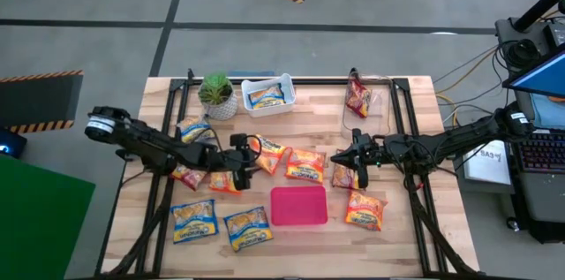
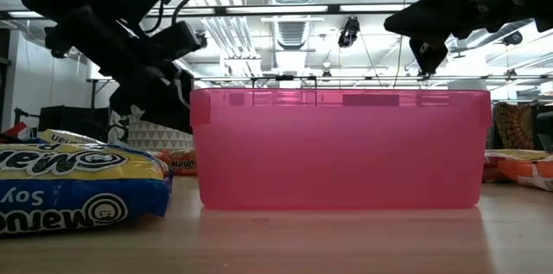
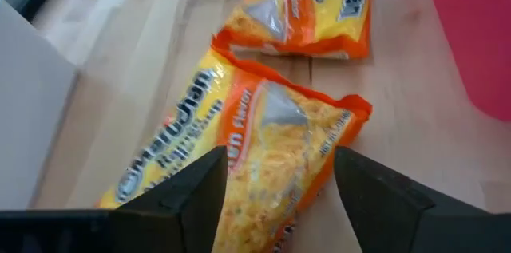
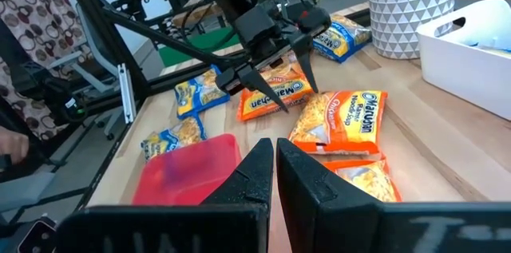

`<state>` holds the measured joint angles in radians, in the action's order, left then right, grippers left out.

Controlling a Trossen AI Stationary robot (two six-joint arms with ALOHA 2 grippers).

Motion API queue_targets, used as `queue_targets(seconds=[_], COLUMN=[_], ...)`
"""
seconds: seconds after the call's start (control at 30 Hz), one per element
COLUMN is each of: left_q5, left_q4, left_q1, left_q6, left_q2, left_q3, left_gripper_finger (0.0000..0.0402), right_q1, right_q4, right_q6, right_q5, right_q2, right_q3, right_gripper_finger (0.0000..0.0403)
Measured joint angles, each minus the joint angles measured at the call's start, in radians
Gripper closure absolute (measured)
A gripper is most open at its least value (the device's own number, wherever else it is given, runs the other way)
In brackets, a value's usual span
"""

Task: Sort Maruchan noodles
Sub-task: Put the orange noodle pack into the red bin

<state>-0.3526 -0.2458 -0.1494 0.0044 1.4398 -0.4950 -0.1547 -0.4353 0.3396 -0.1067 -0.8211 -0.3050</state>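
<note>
Maruchan packets lie flat across the wooden table. Orange ones sit mid-table (image 1: 305,163), (image 1: 365,209); blue-and-yellow ones lie near the front left (image 1: 192,220), (image 1: 249,227). My left gripper (image 1: 247,158) (image 3: 279,193) is open, low over an orange packet (image 3: 255,141) (image 1: 269,153), with one finger on either side of it. My right gripper (image 1: 357,161) (image 4: 275,169) is shut and empty, hovering above the table right of centre, pointing toward the left arm. A white bin (image 1: 267,94) holds a blue packet. A clear bin (image 1: 366,99) holds a dark red packet. My left gripper comes down at a slant from the table's left, its open fingers (image 3: 200,193) straddling the near end of the orange packet (image 3: 263,165), which lies flat on the table. I cannot tell whether the fingertips touch it.
A pink bin (image 1: 298,206) (image 2: 337,149) stands at the front centre, between both grippers and the near edge. A potted plant (image 1: 216,94) stands at the far left beside the white bin. More orange packets (image 4: 339,117) lie between the two grippers. A dark red packet (image 1: 187,174) lies under the left arm.
</note>
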Motion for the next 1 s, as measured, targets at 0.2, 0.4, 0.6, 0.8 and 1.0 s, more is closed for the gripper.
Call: queue_targets(seconds=[0.2, 0.4, 0.6, 0.8, 1.0], left_q5=[-0.034, -0.061, -0.083, -0.083, -0.071], left_q4=[0.008, 0.000, -0.016, -0.008, 0.011], left_q1=[-0.005, -0.005, -0.005, -0.005, -0.005], left_q6=[0.004, 0.039, 0.038, 0.036, 0.030], left_q2=[0.077, 0.149, 0.226, 0.221, 0.170], left_q3=[-0.007, -0.036, -0.075, -0.083, -0.071], left_gripper_finger=[0.0191, 0.0193, 0.0245, 0.0362, 0.0389], right_q1=[0.000, 0.000, 0.000, 0.000, 0.000], right_q4=[0.004, 0.011, 0.010, -0.013, -0.018], right_q6=[0.005, 0.005, 0.024, 0.062, 0.052], right_q5=[0.000, 0.000, 0.000, -0.004, -0.054], right_q2=[0.000, 0.000, 0.000, -0.001, -0.001], right_q3=[0.000, 0.001, 0.001, 0.001, -0.025], right_gripper_finger=[0.0394, 0.0394, 0.0394, 0.0394, 0.0394])
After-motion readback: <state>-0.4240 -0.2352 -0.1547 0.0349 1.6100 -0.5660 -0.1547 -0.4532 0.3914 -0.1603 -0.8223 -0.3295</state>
